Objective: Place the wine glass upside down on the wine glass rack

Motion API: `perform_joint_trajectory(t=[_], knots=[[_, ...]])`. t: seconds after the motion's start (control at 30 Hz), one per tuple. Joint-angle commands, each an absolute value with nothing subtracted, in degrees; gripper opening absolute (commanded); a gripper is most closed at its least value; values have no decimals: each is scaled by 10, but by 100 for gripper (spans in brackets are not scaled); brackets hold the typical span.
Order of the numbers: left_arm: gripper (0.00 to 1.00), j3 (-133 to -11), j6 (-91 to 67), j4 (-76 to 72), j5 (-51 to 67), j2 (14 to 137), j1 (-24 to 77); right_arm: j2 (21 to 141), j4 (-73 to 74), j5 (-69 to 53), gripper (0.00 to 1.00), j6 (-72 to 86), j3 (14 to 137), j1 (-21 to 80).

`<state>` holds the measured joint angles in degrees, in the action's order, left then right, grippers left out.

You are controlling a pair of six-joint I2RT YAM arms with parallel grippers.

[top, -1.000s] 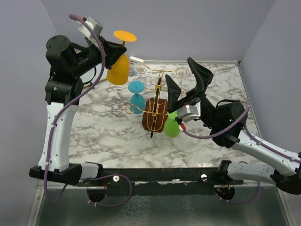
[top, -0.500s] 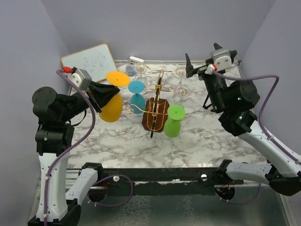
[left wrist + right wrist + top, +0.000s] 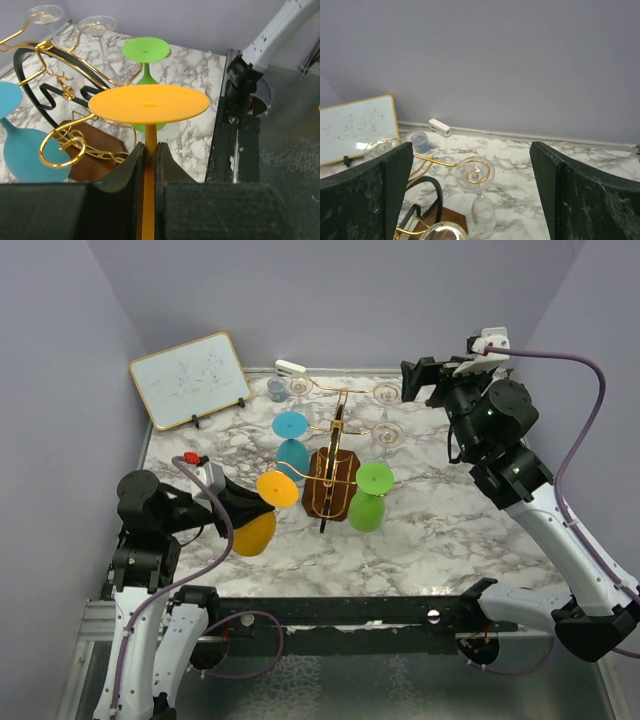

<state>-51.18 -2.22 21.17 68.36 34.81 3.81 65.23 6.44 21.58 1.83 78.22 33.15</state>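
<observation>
The gold wire wine glass rack (image 3: 335, 430) stands mid-table on its brown wooden base (image 3: 330, 488). My left gripper (image 3: 243, 510) is shut on the stem of an orange wine glass (image 3: 257, 532), held upside down with the foot up, just left of and in front of the rack. In the left wrist view the stem (image 3: 148, 165) sits between the fingers, with the orange foot (image 3: 149, 104) beside a gold scroll arm (image 3: 60, 150). My right gripper (image 3: 422, 380) is open and empty, high at the far right.
A blue glass (image 3: 291, 443), a green glass (image 3: 371, 496) and clear glasses (image 3: 387, 416) hang upside down on the rack. A whiteboard (image 3: 192, 379), a small blue cup (image 3: 275, 390) and a white object (image 3: 290, 367) are at the back wall.
My left arm has swung down and toward the near side, carrying the orange glass low beside the rack. My right arm has come down and pulled back to the far right.
</observation>
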Motion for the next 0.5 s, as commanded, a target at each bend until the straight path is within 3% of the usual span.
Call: perform_joint_trajectory(t=[0.0, 0.2, 0.47], knots=[[0, -410, -91, 6, 739, 295, 38, 622, 79, 202, 99, 87, 765, 328], [0, -234, -309, -423, 647, 266, 86, 605, 103, 209, 99, 74, 771, 328], [0, -208, -231, -417, 522, 327, 210, 598, 113, 222, 99, 51, 772, 328]])
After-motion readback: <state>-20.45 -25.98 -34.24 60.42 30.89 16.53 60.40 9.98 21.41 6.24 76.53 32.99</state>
